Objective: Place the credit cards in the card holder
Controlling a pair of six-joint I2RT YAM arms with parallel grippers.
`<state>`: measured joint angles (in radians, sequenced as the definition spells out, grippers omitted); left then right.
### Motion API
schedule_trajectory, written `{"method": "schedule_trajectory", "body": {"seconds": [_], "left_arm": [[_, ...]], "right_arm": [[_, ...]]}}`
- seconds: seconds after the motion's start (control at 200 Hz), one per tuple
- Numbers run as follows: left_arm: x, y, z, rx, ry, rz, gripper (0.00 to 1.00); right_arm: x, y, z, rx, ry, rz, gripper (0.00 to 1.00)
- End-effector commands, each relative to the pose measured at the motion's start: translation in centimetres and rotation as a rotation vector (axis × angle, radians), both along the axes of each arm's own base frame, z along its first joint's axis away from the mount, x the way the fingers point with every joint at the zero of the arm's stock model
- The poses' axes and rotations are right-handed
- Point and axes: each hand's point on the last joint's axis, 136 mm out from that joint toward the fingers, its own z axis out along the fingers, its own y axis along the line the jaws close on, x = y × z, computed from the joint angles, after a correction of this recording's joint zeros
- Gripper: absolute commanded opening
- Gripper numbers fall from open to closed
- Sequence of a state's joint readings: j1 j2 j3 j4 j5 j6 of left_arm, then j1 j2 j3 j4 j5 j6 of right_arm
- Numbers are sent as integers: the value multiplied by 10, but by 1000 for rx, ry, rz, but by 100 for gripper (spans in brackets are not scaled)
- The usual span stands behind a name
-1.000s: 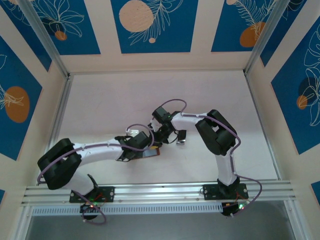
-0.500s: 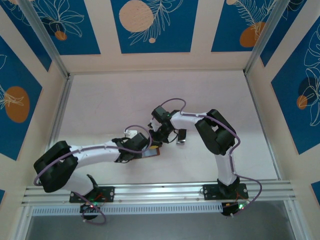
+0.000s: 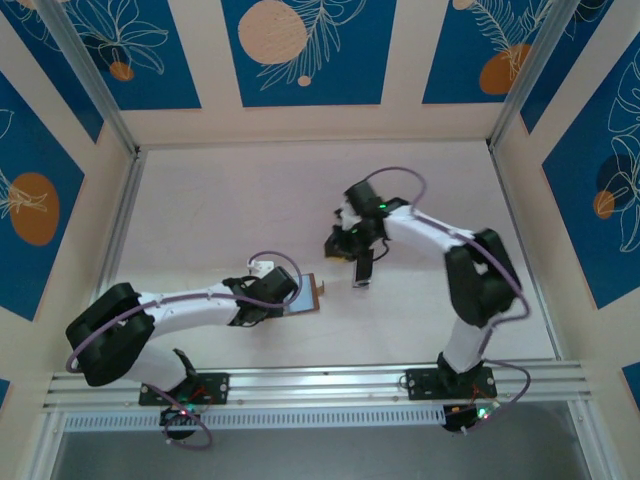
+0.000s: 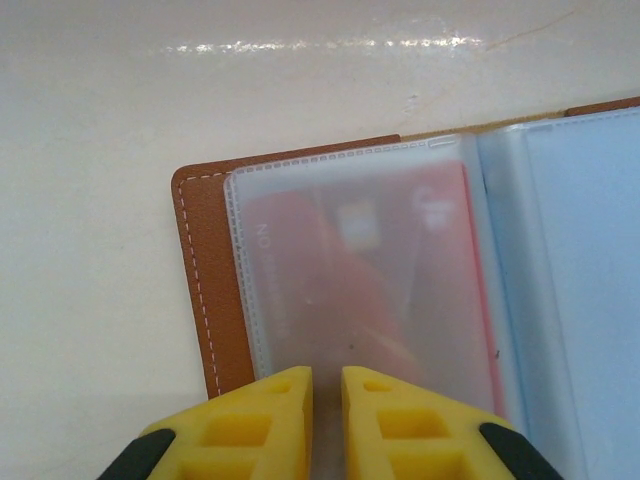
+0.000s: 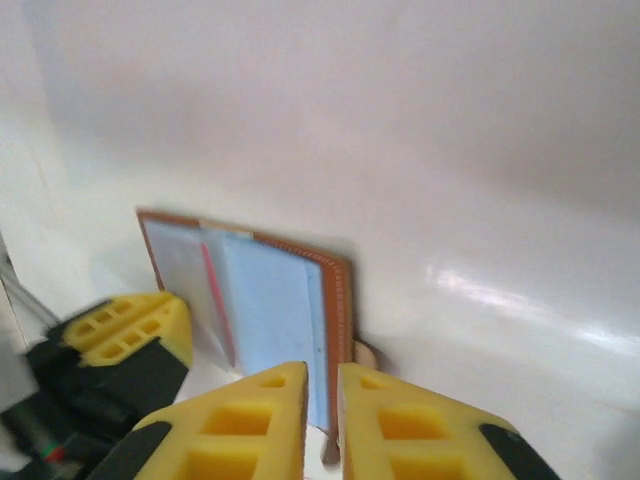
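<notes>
The brown leather card holder (image 3: 306, 297) lies open on the table, its frosted sleeves facing up. A red credit card (image 4: 370, 260) sits inside the left sleeve, beside the stitched leather edge (image 4: 200, 280). The neighbouring sleeve (image 5: 265, 300) looks pale blue. My left gripper (image 4: 327, 378) has its tips on the near edge of the red card's sleeve, fingers almost together and clamped on it. My right gripper (image 3: 340, 250) hangs above and to the right of the holder (image 5: 340, 290). Its jaws (image 5: 322, 378) stand a narrow gap apart, holding nothing.
A narrow dark and silvery piece (image 3: 362, 272) lies just right of the card holder, under the right arm. The holder's small tan snap tab (image 5: 366, 355) sticks out on its right side. Metal rails (image 3: 320, 380) run along the near edge and pale walls enclose the table.
My right arm has pulled back from the card holder, up and to the right, and its jaws have parted slightly. The left gripper has stayed on the holder.
</notes>
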<state>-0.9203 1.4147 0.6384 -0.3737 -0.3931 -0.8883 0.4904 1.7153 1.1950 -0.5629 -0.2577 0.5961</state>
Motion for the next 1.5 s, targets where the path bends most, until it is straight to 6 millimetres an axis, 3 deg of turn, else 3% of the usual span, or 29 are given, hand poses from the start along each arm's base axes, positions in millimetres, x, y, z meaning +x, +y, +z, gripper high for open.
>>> {"method": "schedule_trajectory", "body": {"seconds": [0.0, 0.115, 0.23, 0.43, 0.77, 1.496], "left_arm": [[-20, 19, -22, 71, 85, 2, 15], [-21, 20, -23, 73, 89, -2, 14], [-22, 20, -25, 70, 89, -1, 15], [-21, 18, -24, 70, 88, -4, 15], [-20, 18, -23, 70, 87, -2, 14], [-19, 16, -25, 81, 96, -2, 14]], "right_arm": [[1, -50, 3, -45, -8, -125, 21], [3, -89, -3, -35, 24, -225, 22], [4, -107, -13, 13, 50, -280, 24], [5, -109, -30, 60, 90, -297, 25], [5, -104, -40, 85, 118, -289, 21], [-4, -105, -24, 82, 91, -271, 10]]}}
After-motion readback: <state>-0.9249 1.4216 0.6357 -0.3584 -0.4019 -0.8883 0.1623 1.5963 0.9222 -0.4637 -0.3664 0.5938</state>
